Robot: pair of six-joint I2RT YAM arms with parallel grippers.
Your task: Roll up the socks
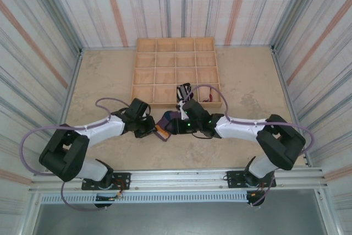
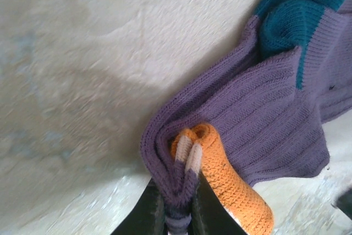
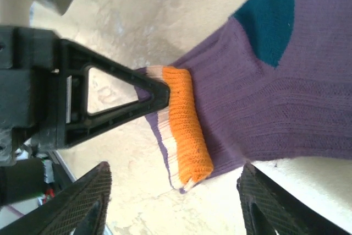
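The purple sock (image 1: 166,120) lies on the table just in front of the tray, between both grippers. In the left wrist view the purple sock (image 2: 264,114) is folded over, with its teal toe (image 2: 297,9) far right and its orange cuff (image 2: 231,174) rolled up beside the jaws. My left gripper (image 2: 179,213) is shut on the sock's folded purple-and-white edge. From the right wrist, the left gripper (image 3: 110,97) pinches the sock next to the orange roll (image 3: 184,125). My right gripper (image 3: 176,202) stands open just short of that roll. A black-and-white striped sock (image 1: 184,91) sits in a front tray compartment.
The wooden tray (image 1: 175,53) with several square compartments stands behind the grippers. Striped walls enclose the table on three sides. A purple cable (image 1: 104,103) loops above the left arm, and another arcs over the tray's front right corner. Bare tabletop (image 1: 247,86) lies to the right.
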